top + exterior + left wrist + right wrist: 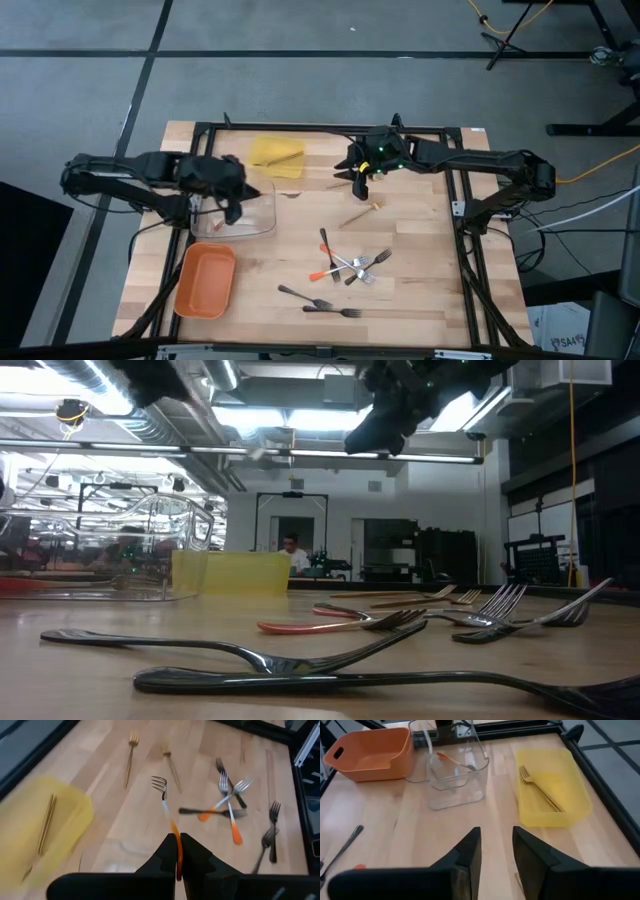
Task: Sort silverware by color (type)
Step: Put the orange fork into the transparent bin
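— What's your left gripper [177, 854] got?

— Its fingers are pinched tight on the orange handle of a silver fork [166, 809], tines pointing away, over the clear tray [262, 222].

— And your right gripper [494, 854]?

— Fingers parted with nothing between them, hovering above the table near the yellow tray [572, 804] (a gold metal fork [540, 789] lies inside it).

— The rest of the silverware?

— You've a crossed heap of silver forks [350, 268] mid-table, two dark forks [320, 304] nearer the front edge, and an orange tray [204, 283] beside the clear one. Behind the wooden table [420, 300] is a lit workshop; a person [291, 552] sits far back.
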`<action>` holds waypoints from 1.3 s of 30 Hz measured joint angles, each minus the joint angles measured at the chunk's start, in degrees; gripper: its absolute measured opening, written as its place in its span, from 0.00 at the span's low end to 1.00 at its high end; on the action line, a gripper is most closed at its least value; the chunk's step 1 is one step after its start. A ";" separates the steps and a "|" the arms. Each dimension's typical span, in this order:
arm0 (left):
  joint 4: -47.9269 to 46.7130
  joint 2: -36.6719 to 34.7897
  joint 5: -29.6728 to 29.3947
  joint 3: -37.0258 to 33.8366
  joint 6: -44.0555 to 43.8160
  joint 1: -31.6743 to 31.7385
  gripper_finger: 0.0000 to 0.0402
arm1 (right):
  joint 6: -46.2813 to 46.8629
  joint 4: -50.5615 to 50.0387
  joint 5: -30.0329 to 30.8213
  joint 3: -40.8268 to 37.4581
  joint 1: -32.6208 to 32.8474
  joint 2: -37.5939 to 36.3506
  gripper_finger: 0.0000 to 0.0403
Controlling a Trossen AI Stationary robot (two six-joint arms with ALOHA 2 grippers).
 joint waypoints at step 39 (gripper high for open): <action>-11.45 -8.74 -6.26 -15.45 -12.83 -3.79 0.00 | 0.04 0.48 0.41 0.00 0.13 0.11 0.25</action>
